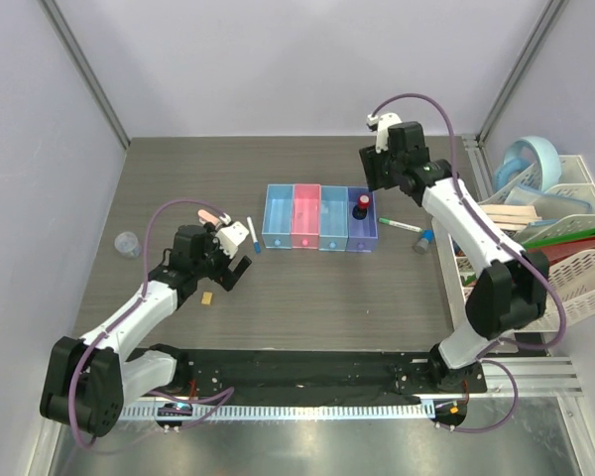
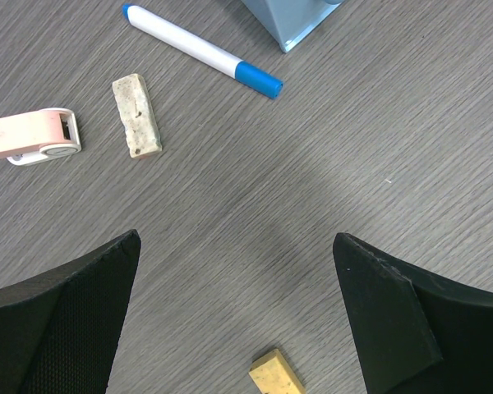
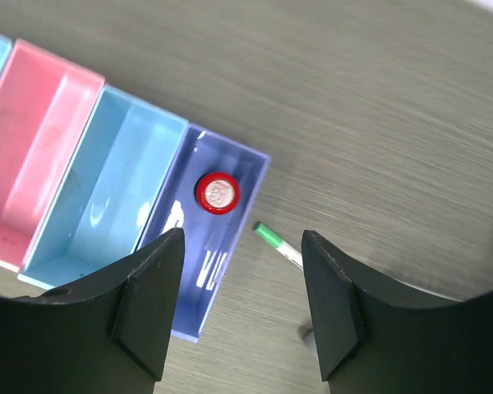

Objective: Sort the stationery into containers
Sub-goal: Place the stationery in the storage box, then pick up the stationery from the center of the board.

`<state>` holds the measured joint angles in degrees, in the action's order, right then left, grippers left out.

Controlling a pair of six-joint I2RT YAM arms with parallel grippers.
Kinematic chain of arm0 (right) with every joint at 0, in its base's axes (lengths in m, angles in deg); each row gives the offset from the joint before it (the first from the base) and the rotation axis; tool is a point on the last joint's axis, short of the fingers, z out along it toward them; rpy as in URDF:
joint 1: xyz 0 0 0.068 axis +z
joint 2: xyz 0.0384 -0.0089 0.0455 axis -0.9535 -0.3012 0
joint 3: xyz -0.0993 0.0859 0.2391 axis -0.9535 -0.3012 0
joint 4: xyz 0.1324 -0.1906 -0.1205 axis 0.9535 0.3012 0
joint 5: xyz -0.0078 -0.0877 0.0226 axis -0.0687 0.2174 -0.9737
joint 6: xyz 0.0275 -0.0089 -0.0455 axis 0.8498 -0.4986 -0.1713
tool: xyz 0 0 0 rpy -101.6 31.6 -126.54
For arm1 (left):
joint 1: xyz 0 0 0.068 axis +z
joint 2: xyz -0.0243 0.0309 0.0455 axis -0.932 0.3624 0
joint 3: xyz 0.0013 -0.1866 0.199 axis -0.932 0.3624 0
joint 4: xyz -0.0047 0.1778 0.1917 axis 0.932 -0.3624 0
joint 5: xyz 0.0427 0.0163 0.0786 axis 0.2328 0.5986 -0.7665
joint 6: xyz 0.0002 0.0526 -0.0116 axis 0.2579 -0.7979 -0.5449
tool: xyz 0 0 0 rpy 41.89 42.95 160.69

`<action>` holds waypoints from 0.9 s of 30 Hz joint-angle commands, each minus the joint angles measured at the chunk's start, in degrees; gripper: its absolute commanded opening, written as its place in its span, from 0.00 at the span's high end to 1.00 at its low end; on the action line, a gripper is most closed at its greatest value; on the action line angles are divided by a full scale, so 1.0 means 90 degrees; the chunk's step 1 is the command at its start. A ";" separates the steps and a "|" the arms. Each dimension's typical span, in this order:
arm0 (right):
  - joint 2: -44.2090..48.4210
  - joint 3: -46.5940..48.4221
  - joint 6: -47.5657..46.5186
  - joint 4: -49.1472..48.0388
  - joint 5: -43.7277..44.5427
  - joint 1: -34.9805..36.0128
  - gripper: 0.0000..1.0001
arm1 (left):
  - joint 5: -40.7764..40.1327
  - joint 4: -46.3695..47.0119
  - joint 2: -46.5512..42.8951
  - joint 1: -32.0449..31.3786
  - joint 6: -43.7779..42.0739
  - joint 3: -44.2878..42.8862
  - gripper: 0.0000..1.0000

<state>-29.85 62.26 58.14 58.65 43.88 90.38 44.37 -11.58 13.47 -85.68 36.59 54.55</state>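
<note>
Right gripper [image 3: 240,304] gapes empty above the dark-blue bin [image 3: 230,144], red-capped bottle [image 3: 218,192] inside; left gripper [image 2: 238,320] gapes too; blue-capped pen [image 2: 199,49], pink stapler [image 2: 29,135] unsorted outside it.

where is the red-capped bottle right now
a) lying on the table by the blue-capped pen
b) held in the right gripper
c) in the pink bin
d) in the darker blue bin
d: the red-capped bottle stands inside the darker blue bin, the end bin next to the green-tipped pen, with no fingers closed on it.
</note>
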 commanded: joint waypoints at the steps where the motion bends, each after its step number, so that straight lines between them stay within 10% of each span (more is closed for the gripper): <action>1: 0.0521 -0.0507 0.0847 -0.0196 0.1090 0.0031 0.36 | 0.0028 0.0129 -0.0174 -0.0023 0.0024 0.0020 0.00; 27: -0.0230 -0.1992 0.3064 -0.0587 0.1610 -0.1423 0.40 | 0.0067 0.0090 -0.0233 -0.0033 -0.0015 0.0079 0.00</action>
<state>-31.03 45.17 82.36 55.18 59.39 79.63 44.40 -11.80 11.77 -85.68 36.59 54.96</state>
